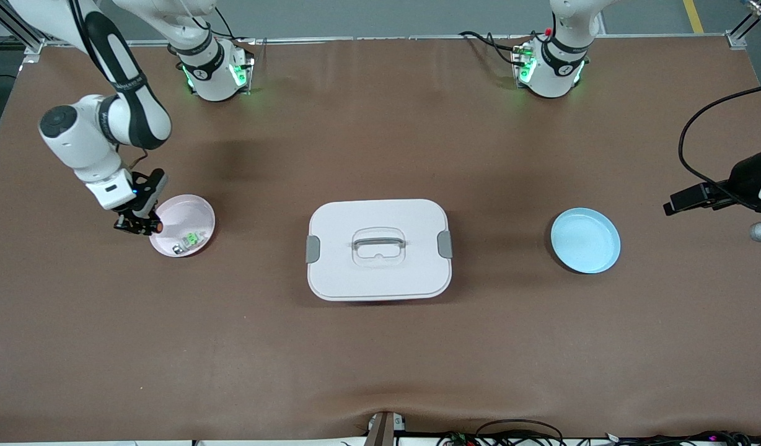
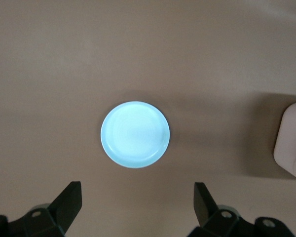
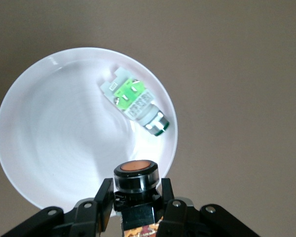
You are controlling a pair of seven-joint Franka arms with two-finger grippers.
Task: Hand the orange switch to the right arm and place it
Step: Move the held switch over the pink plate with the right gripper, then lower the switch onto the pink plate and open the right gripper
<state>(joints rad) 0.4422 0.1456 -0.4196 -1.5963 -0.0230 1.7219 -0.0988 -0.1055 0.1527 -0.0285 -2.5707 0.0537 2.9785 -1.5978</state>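
Right wrist view shows the right gripper [image 3: 137, 197] clamped on the orange switch [image 3: 135, 173] over the pink plate [image 3: 49, 148], beside a green-and-white part [image 3: 135, 101]. Left gripper [image 2: 137, 205] waits wide open above the blue plate [image 2: 134, 134].

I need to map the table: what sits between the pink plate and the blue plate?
The front view shows a white lidded box on the table between the pink plate and the blue plate; otherwise bare tabletop.

No legible text, label, brand, number or sign appears on any surface; a tiny marking on the green-and-white part [image 3: 134, 101] in the pink plate [image 3: 44, 148] cannot be read.
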